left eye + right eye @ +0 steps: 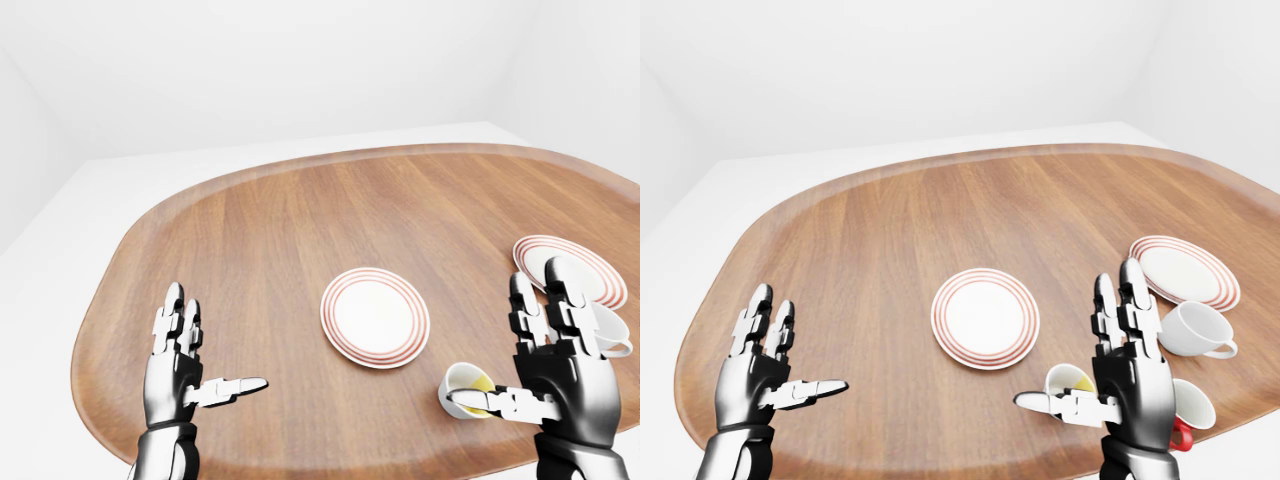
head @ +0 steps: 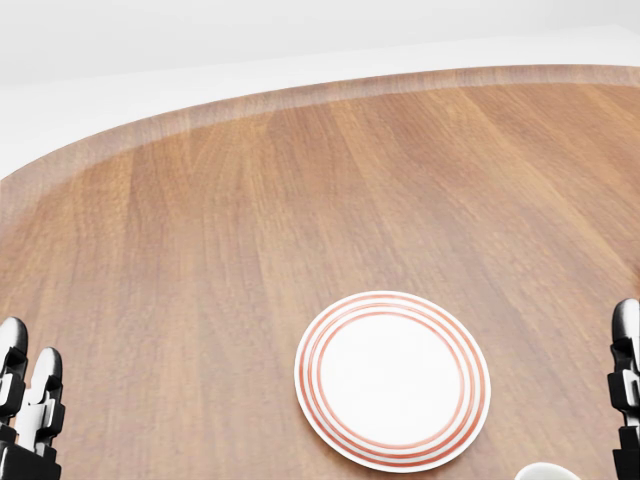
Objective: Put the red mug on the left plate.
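The left plate (image 1: 985, 318), white with red rings, lies near the middle of the wooden table in the right-eye view. Only a red handle and a pale rim of the red mug (image 1: 1181, 436) show at the bottom right, mostly hidden behind my right hand (image 1: 1090, 350). That hand is raised, open and empty, to the right of the plate. At the bottom left my left hand (image 1: 795, 348) is also open with nothing in it. In the head view only the fingertips (image 2: 27, 395) of both hands, the plate (image 2: 392, 380) and a mug rim show.
A second ringed plate (image 1: 1185, 272) lies at the right. A white mug (image 1: 1195, 330) sits just below it. A mug with a yellow inside (image 1: 1070, 381) stands by my right thumb. The rounded table (image 1: 890, 230) ends close to both hands.
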You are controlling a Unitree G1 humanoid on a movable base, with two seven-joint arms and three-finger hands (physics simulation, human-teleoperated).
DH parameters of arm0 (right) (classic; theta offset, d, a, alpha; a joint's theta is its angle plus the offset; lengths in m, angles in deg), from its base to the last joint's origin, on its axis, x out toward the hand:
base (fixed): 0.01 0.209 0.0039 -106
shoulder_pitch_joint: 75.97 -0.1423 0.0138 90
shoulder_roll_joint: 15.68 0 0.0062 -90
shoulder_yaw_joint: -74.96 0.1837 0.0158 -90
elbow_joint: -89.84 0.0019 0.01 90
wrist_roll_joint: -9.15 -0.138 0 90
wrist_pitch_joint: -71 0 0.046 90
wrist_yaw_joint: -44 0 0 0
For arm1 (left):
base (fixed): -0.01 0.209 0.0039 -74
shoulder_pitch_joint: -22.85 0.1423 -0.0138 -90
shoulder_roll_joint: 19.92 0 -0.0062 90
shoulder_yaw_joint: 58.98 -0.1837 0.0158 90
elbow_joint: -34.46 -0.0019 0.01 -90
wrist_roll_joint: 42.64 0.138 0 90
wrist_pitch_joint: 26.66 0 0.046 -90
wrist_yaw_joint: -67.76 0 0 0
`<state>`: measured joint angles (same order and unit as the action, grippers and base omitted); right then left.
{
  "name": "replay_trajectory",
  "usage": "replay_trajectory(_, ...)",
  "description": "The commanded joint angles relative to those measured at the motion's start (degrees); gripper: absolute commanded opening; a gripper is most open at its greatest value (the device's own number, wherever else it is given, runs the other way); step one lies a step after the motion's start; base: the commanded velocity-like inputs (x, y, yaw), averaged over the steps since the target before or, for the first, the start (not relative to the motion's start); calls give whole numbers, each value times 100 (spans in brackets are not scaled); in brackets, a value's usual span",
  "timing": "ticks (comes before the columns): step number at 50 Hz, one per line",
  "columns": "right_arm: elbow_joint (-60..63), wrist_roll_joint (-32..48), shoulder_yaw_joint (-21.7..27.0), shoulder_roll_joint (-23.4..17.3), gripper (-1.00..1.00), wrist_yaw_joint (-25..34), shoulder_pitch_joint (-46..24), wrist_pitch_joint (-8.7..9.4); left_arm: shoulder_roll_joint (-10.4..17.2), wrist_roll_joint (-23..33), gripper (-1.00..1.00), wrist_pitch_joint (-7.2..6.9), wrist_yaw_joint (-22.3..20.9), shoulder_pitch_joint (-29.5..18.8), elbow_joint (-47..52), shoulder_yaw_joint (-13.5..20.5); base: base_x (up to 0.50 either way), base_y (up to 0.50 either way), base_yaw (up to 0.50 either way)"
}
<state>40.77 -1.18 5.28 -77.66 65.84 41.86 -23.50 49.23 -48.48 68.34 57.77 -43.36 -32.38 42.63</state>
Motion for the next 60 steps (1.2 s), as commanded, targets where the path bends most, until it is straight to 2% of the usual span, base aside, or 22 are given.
replay_trajectory(1, -32, 41, -26, -8, 100, -17, -4, -40, 0, 3, 100, 0, 4, 10, 0, -11, 49, -10, 0)
replay_trajectory(6, -108, 322, -139, 37, 100, -154, 53, -50, 5, 12, 100, 0, 17, 0, -8, -21, 41, -3, 0)
replay_trajectory(9, -59, 934, -17, -62, 100, -685, -207, -50, 12, 20, 100, 0, 25, -10, -18, -27, 0, 0, 0)
replay_trajectory(10, -38, 1127, 21, -141, 100, -791, -317, 19, 17, 16, 100, 0, 26, -18, -24, -25, 0, 0, 0)
replay_trajectory(11, 71, 1301, 12, -332, 100, -764, -510, 515, 23, 12, 100, 0, 29, -32, -39, -20, 0, 0, 0)
replay_trajectory(12, 74, 1735, -134, -584, 100, -629, -694, 910, 25, 13, 100, 0, 35, -45, -50, -18, 0, 0, 0)
replay_trajectory(13, -62, 2505, -327, -828, 100, -668, -894, 811, 27, 29, 100, 0, 48, -65, -67, -27, 0, 0, 0)
replay_trajectory(14, -105, 2920, -341, -979, 100, -696, -1107, 950, 26, 53, 100, 0, 66, -72, -71, -44, 0, 0, 0)
replay_trajectory(18, -339, 4092, -347, -1651, 100, -19, -1675, 950, 46, 100, 100, 0, 110, -82, -71, -96, 0, 0, 0)
replay_trajectory(19, -597, 4663, -277, -1978, 100, 293, -1892, 950, 57, 93, 100, 0, 118, -93, -76, -90, 0, 0, 0)
replay_trajectory(23, -739, 5496, 202, -2319, 100, 1089, -2151, 950, 66, 59, 100, 0, 128, -101, -81, -67, 0, 0, 0)
replay_trajectory(25, -645, 5723, 550, -2509, 100, 1736, -2092, 950, 61, 79, 100, 0, 133, -93, -76, -79, 0, 0, 0)
replay_trajectory(26, -654, 5824, 681, -2518, 100, 1816, -2086, 950, 61, 84, 100, 0, 133, -89, -74, -84, 0, 0, 0)
replay_trajectory(37, -1135, 6298, 2181, -3121, 100, 1816, -2062, 950, 60, 96, 100, 0, 156, -81, -50, -91, 0, 0, 0)
replay_trajectory(45, -1845, 6535, 2929, -3382, 100, 1816, -1945, 950, 60, 121, 100, 0, 171, -52, -18, -124, 0, 0, 0)
replay_trajectory(49, -2415, 6601, 3026, -3557, 100, 1816, -1931, 950, 63, 124, 100, 0, 173, -59, -20, -128, 0, 0, 0)
replay_trajectory(55, -3680, 6469, 3052, -4057, 100, 1816, -2116, 950, 63, 158, 100, 0, 194, -49, -6, -160, 0, 0, 0)
replay_trajectory(60, -4080, 6181, 2999, -4168, 100, 1816, -1979, 950, 72, 171, 100, 0, 208, -51, -14, -175, 0, 0, 0)
